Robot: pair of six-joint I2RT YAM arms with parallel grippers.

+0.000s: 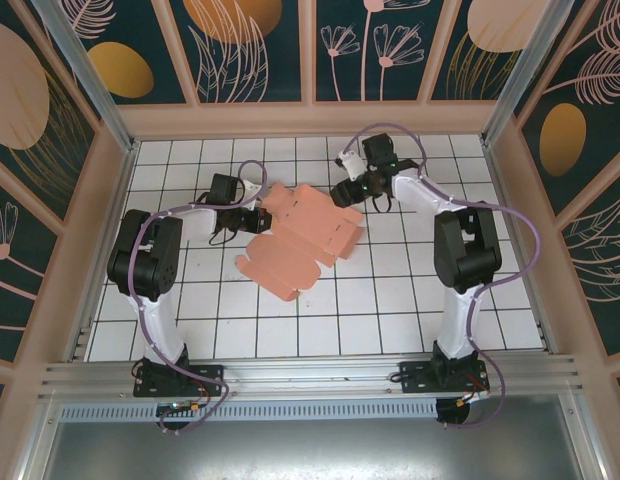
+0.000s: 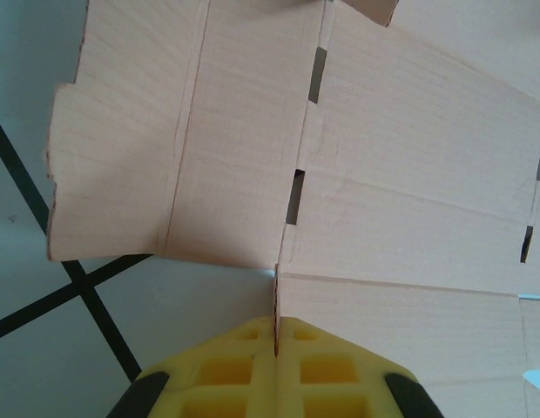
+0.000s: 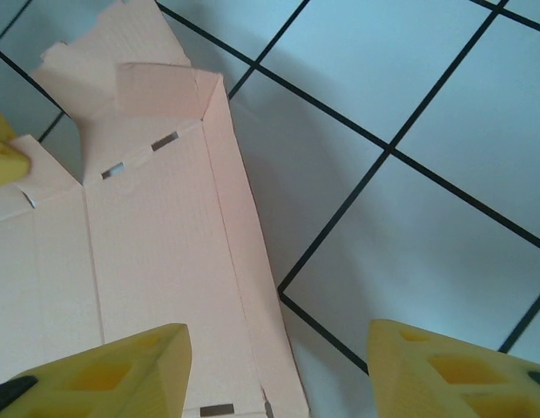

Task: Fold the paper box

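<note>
Top external view: I am seeing the paper box (image 1: 302, 240) lying as an unfolded cut-out sheet at the middle of the white tiled table (image 1: 410, 300), between the two arms. The left gripper (image 1: 256, 218) is meeting the sheet's left edge. The right gripper (image 1: 345, 193) is hovering at its far right corner.

Left wrist view: the yellow fingers (image 2: 322, 374) are pressing together, and the card's edge is running into the seam between them. I am therefore reading this pincer as clenched on the paper box. Creases and short slots are crossing the panels beyond the fingers.

Right wrist view: the two yellow fingers (image 3: 122, 366) are standing well apart, so this pincer is released and grasping nothing. One finger is hanging over the card, the other over bare tile. At the sheet's far end a small corner flap appears to be standing up off the tiles, though I am judging that from shading alone.
</note>
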